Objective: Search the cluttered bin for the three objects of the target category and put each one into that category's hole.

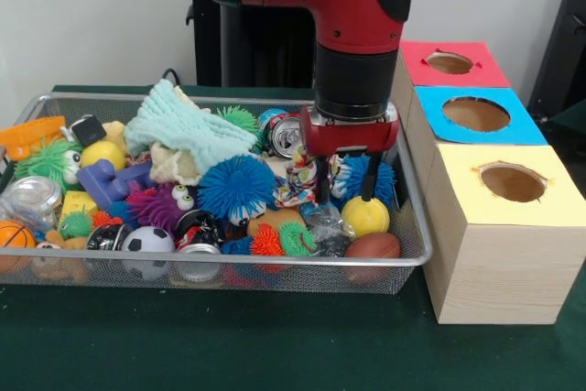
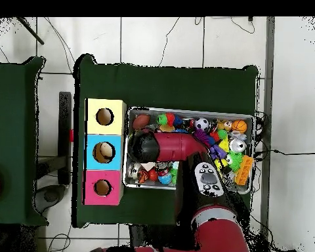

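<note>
The wire mesh bin [image 1: 417, 226] is full of toys and lies left of three wooden boxes. My gripper [image 1: 345, 190] hangs at the bin's right end, open. Its dark fingers [image 1: 322, 188] reach down among the toys, beside a blue spiky ball [image 1: 352, 176] and just above a yellow ball [image 1: 365, 216]. It holds nothing that I can see. In the overhead view the red arm [image 2: 173, 146] covers the gripper over the bin [image 2: 186, 110]. The box holes sit in a red top [image 1: 449, 63], a blue top [image 1: 476, 114] and a yellow top [image 1: 513, 182].
The bin also holds a brown football [image 1: 372, 246], a soccer ball [image 1: 147, 241], a basketball [image 1: 14, 235], a soda can [image 1: 286, 135], a mint cloth [image 1: 188, 130], a big blue spiky ball [image 1: 236, 186] and several other toys. Green cloth covers the table [image 1: 229, 345].
</note>
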Controlling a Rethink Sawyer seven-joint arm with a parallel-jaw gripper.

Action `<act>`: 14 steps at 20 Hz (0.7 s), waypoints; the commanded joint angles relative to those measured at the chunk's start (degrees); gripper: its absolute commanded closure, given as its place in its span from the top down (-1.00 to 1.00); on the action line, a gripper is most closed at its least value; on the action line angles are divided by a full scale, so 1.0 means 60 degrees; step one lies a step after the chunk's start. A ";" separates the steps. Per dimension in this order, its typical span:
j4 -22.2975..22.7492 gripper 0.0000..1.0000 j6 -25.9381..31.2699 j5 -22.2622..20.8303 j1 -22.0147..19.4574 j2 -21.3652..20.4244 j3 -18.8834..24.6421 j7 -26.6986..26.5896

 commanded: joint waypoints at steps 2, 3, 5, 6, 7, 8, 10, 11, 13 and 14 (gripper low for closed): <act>-0.0886 1.00 0.0462 -0.0003 -0.0399 0.0338 0.0515 0.0496; -0.0944 1.00 0.0526 -0.0014 -0.0420 0.0328 0.0505 0.0460; -0.1008 1.00 0.0634 -0.0063 -0.0457 0.0276 0.0484 0.0374; -0.1021 1.00 0.0660 -0.0089 -0.0492 0.0245 0.0492 0.0327; -0.1040 1.00 0.0706 -0.0104 -0.0528 0.0209 0.0500 0.0282; -0.1065 1.00 0.0712 -0.0127 -0.0560 0.0218 0.0520 0.0236; -0.1113 1.00 0.0655 -0.0176 -0.0572 0.0290 0.0519 0.0227; -0.1241 1.00 0.0656 -0.0262 -0.0507 0.0403 0.0432 0.0196; -0.1381 1.00 0.0582 -0.0409 -0.0377 0.0642 0.0288 0.0196; -0.1393 1.00 0.0507 -0.0470 -0.0311 0.0768 0.0231 0.0227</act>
